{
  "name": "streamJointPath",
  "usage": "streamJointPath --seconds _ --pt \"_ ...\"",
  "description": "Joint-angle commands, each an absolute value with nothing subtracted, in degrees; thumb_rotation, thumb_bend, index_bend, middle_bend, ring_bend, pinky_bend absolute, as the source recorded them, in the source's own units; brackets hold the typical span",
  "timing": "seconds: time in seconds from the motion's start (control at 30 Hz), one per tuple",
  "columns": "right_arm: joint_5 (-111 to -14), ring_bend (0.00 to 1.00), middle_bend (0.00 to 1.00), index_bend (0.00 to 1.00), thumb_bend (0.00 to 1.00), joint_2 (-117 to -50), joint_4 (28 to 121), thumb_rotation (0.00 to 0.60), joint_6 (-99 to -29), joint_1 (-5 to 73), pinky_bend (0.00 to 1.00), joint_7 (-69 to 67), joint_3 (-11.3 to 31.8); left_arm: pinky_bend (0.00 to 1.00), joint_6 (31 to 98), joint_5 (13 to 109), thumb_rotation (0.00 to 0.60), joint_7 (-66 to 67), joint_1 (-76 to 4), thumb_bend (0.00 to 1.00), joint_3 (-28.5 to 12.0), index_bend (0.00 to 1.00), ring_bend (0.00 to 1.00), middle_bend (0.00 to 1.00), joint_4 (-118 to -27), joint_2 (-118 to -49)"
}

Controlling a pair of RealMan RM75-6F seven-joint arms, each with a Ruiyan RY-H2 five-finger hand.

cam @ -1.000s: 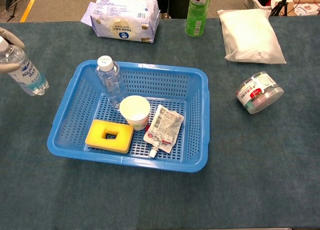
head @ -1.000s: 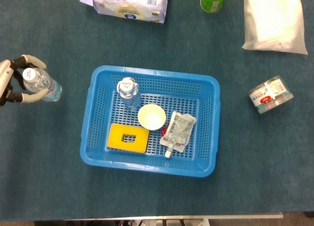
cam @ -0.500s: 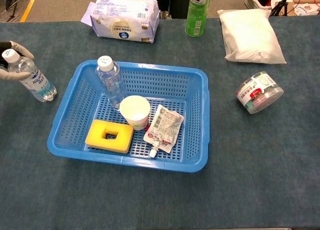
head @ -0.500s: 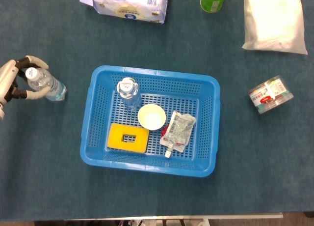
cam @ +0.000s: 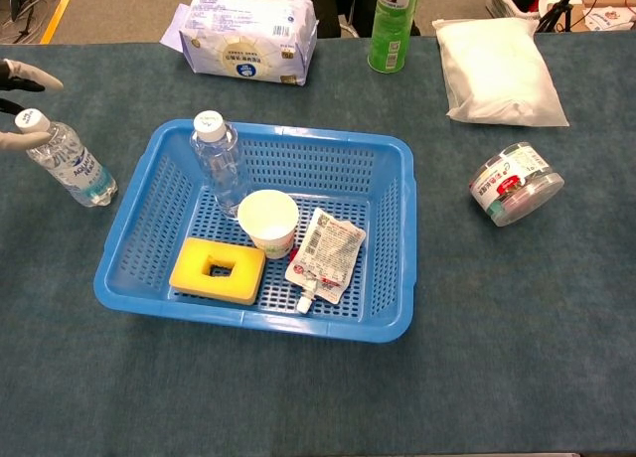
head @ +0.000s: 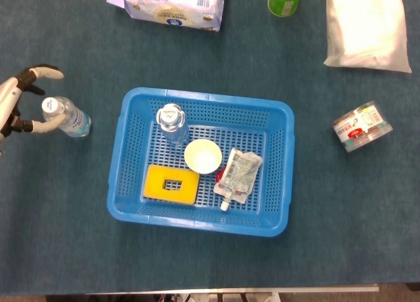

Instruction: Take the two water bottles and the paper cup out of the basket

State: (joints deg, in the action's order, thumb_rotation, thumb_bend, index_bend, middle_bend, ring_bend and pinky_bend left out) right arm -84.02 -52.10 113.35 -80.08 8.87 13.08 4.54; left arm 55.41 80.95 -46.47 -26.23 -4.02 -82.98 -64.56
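Robot hand (head: pixel 20 102) on my left spreads released beside the first bottle (head: pixel 65 117); I'd grip the slippery second bottle (head: pixel 170 123) mid-body.

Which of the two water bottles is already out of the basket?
The water bottle on the table beside the left hand, left of the basket. The other bottle stands inside the basket's back-left corner.
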Motion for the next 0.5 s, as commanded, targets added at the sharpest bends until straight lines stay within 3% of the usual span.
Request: streamJointPath --seconds 0.03,0.23,0.5 --pt "-84.1 0.35 0.41 0.34 0.12 -52.1 113.2 0.6 -79.9 8.9 0.41 12.9 4.5 0.29 59.3 82.1 0.6 -44.8 -24.7 0.23 -4.6 0.25 0.11 0.17 -87.4 -61.6" --pt "-84.2 0.35 0.41 0.34 0.12 -52.3 112.5 0.6 -79.4 9.2 0.41 12.1 4.4 0.29 63.3 83.4 0.6 -44.2 -22.5 0.23 -4.6 0.27 0.13 0.21 -98.1 -55.6" --pt "-84.5 0.35 0.41 0.34 0.12 -52.6 111.7 0.6 -79.2 9.3 0.41 11.2 4.2 0.29 63.7 89.7 0.6 -45.4 -22.0 0.23 -2.0 0.29 0.17 0.27 -107.7 -50.5"
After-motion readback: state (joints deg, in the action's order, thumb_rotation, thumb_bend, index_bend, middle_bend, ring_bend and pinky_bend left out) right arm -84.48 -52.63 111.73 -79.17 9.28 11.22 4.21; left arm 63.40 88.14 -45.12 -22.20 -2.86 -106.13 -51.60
